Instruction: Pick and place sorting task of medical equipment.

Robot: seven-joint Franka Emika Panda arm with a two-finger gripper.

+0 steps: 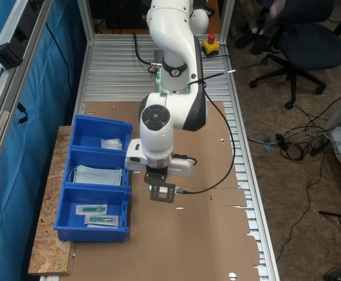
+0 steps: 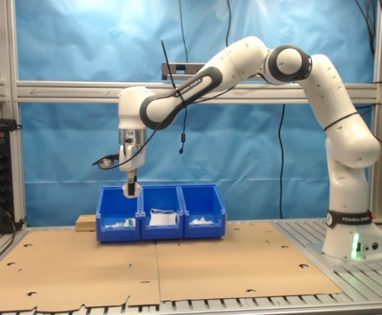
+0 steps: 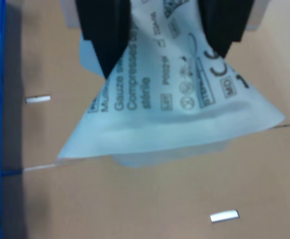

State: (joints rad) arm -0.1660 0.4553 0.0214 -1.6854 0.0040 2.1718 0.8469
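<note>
First exterior view: tool [image 1: 162, 193] hangs above the brown cardboard-covered desk [image 1: 205, 234], just beside the row of three blue plastic bins [image 1: 95, 186]; bin with a small white packet [image 1: 111, 143] lies off to the tool's side and further along the row, masks bin nearest. Second exterior view: tool [image 2: 132, 190] raised over the bins' [image 2: 161, 213] end, something pale pinched at its tip. Wrist view: black fingers [image 3: 105, 35] clamped on the flat square white sealed gauze packet [image 3: 175, 114], which dangles below the tool, splaying wide, clear of the cardboard. Judged next: carry sideways toward the white-packet bin.
</note>
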